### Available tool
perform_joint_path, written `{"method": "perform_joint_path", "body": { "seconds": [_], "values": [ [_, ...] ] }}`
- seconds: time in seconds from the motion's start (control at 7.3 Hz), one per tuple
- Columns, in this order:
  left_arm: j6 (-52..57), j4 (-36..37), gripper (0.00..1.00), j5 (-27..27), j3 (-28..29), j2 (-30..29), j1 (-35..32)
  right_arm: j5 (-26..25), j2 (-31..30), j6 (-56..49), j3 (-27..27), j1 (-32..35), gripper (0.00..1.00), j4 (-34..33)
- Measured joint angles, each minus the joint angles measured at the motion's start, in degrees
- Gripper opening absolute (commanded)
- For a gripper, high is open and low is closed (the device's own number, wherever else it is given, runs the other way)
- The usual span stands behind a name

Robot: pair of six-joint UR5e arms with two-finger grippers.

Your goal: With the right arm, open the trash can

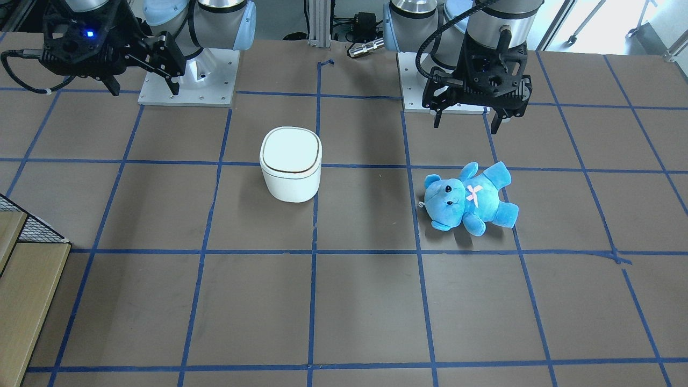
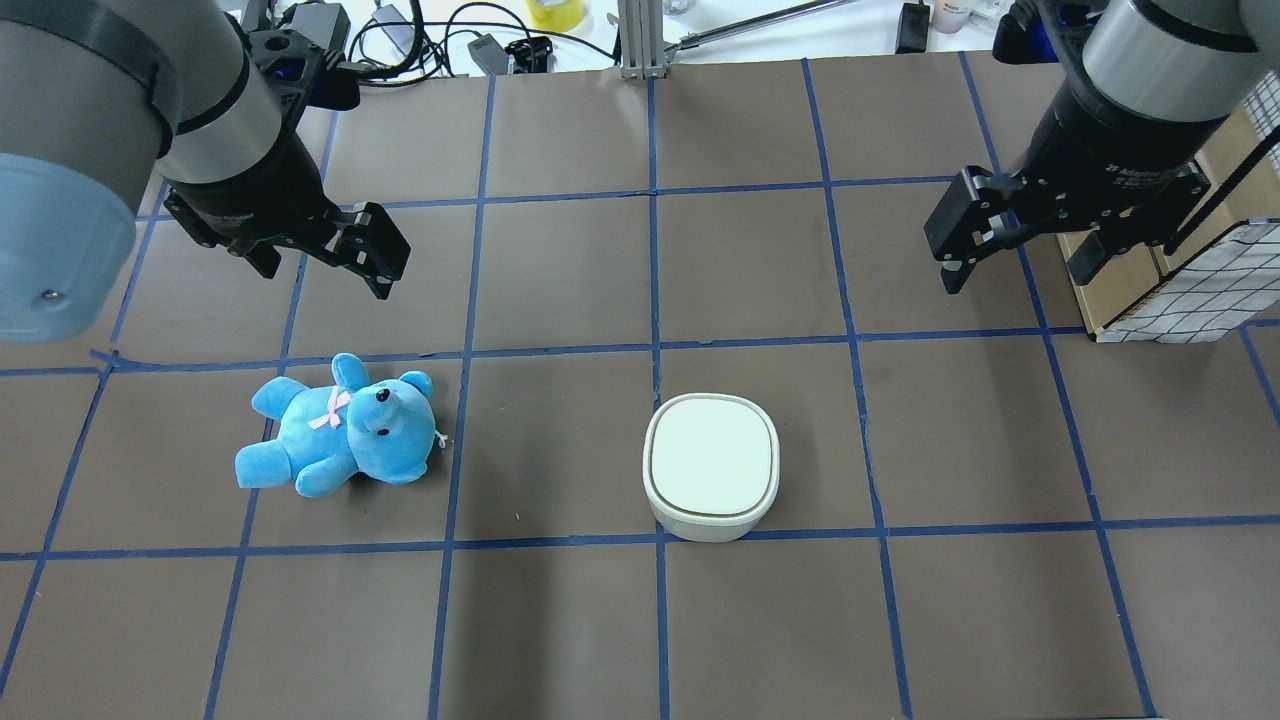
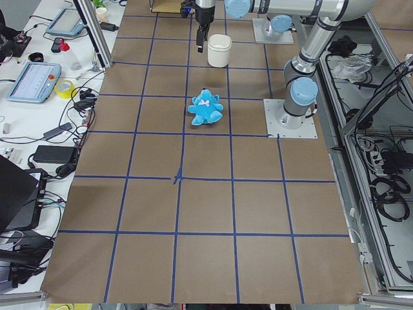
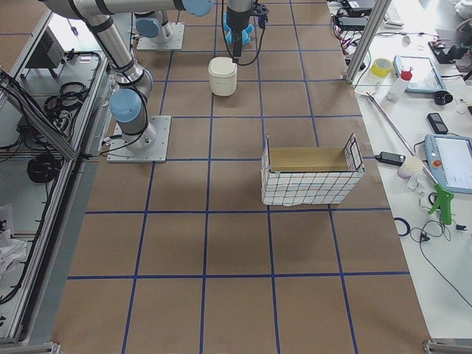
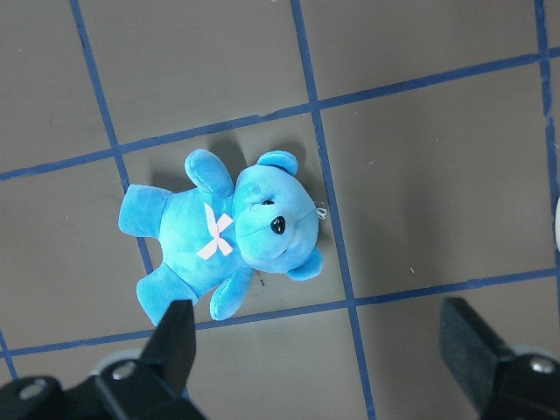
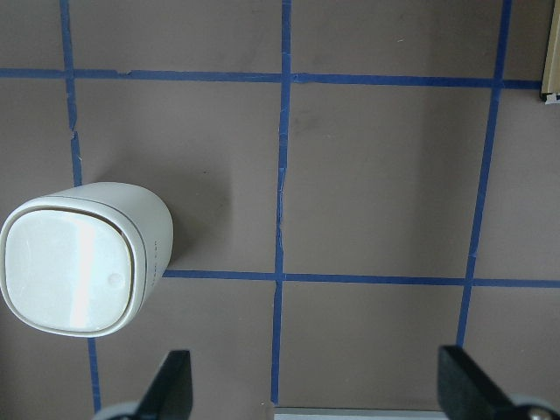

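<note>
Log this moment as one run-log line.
right gripper: open, empty, clear of trash can | trash can: closed | left gripper: open, empty | teddy bear: untouched

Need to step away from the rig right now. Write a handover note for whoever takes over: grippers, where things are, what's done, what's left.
Right gripper: open, empty, hanging above the table off to one side of the trash can, not touching it.
Left gripper: open, empty, hanging above the table near the teddy bear.
Trash can: upright on the table, lid shut flush.
Done: nothing yet that shows.
Left: bring the right gripper over to the lid and open it. The bear lies well apart from the can and should not be in the way.
</note>
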Motion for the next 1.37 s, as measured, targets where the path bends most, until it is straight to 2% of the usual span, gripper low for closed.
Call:
{"method": "perform_joint_path", "body": {
  "seconds": [1.37],
  "values": [
    [0.0, 0.0, 1.00, 0.0, 0.0, 0.0, 0.0, -0.4, 0.1, 0.0, -0.4, 0.2, 1.00, -1.6]
  ]
}}
